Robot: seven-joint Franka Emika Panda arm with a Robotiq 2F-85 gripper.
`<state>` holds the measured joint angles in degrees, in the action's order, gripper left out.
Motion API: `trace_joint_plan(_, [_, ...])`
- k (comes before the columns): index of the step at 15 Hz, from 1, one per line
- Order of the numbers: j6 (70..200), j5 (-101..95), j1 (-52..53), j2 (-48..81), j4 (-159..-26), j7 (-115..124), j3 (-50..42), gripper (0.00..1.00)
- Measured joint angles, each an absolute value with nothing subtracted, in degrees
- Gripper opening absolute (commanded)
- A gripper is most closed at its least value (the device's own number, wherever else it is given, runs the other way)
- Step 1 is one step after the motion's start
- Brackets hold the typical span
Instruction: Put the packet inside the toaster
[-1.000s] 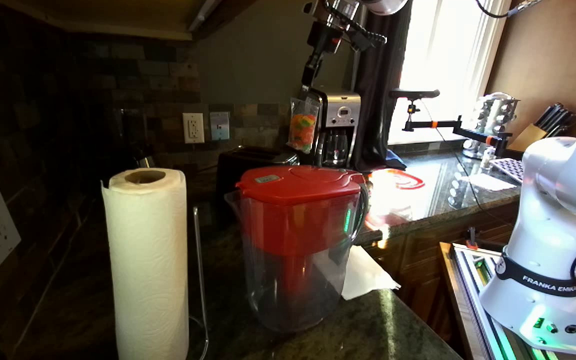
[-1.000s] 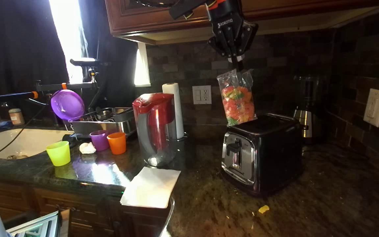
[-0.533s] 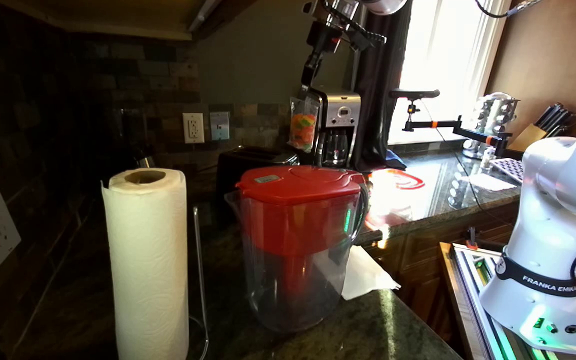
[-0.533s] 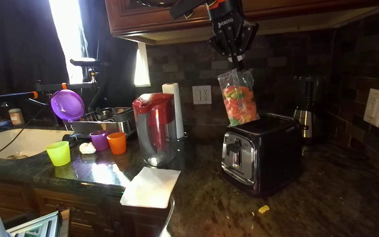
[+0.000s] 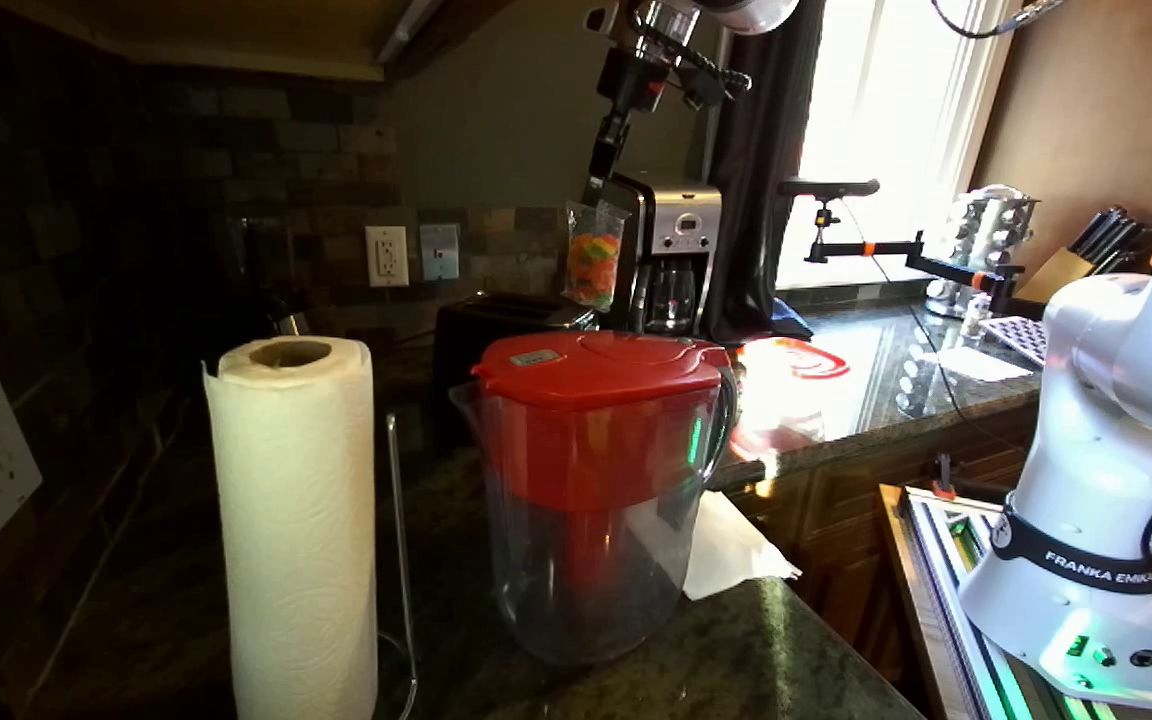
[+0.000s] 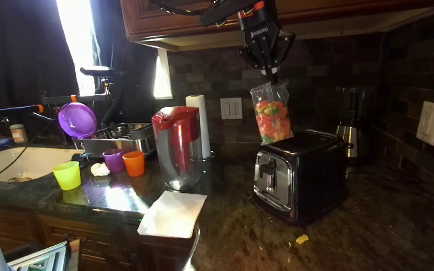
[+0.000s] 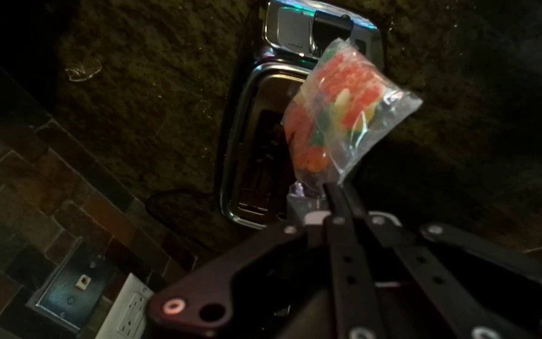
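The packet (image 6: 272, 119) is a clear bag of orange, red and green candy. It hangs upright from my gripper (image 6: 272, 78), whose fingers are shut on its clear top edge. It also shows in an exterior view (image 5: 593, 265). The black toaster (image 6: 317, 180) has a silver lever end; its top shows in the wrist view (image 7: 259, 155). The packet's lower end is at the toaster's near top edge, by the lever end; I cannot tell if they touch. In the wrist view the packet (image 7: 334, 103) covers the right part of the toaster top and its slot there.
The red-lidded pitcher (image 5: 601, 450) stands near the toaster, with a paper towel roll (image 5: 296, 520) beside it. A coffee maker (image 5: 681, 225) stands behind the packet. A white paper sheet (image 6: 173, 214) lies at the counter edge. A cabinet (image 6: 187, 22) hangs above.
My gripper has come down a little with the packet. In an exterior view it has also shifted slightly left, towards the toaster. The toaster and pitcher have not moved.
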<state>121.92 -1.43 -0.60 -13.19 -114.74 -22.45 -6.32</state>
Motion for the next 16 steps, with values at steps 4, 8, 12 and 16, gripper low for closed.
trace_joint_plan(4, [122.7,-0.9,-0.1,-11.2,-112.5,-26.7,-6.2,0.0])
trace_joint_plan(8, [122.7,0.9,0.4,-8.5,-109.3,-32.6,-6.2,0.0])
trace_joint_plan(12, [122.7,2.1,0.4,-5.1,-105.9,-37.3,-6.0,0.0])
trace_joint_plan(16, [122.7,2.6,0.3,-1.7,-102.5,-40.1,-5.8,0.0])
